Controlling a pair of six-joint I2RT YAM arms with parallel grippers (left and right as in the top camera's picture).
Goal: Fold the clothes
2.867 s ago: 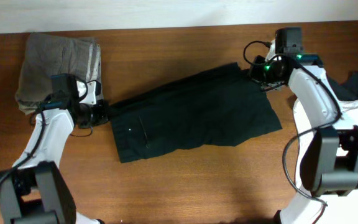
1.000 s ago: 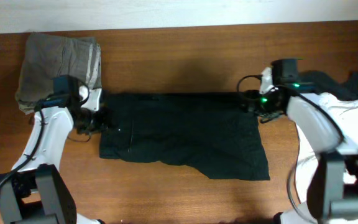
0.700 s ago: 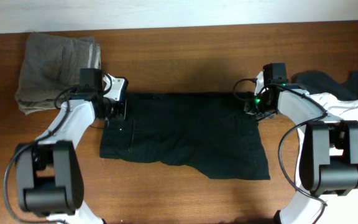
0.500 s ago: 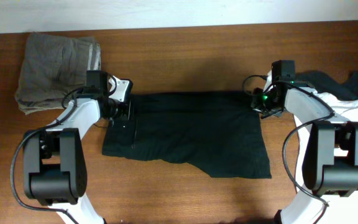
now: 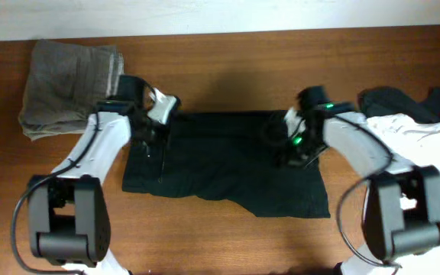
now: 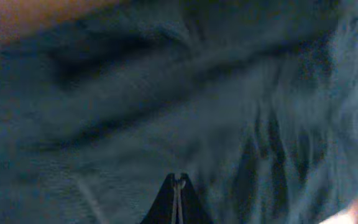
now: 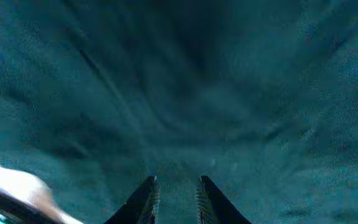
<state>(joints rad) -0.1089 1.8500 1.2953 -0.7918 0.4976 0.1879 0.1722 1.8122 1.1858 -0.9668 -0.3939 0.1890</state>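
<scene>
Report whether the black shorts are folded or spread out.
Spread out: overhead, the black shorts lie flat and wide on the table; no folded-over layer shows.

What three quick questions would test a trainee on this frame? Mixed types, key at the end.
1. True or false: the black shorts lie wholly on the table.
2. Which gripper shows a clear gap between its fingertips in its own wrist view? A) left gripper B) right gripper C) neither
3. Fill in: the grey-khaki folded garment sits at the table's far ___ corner, by the robot's own sides.
Key: 1 true; 2 B; 3 left.
</scene>
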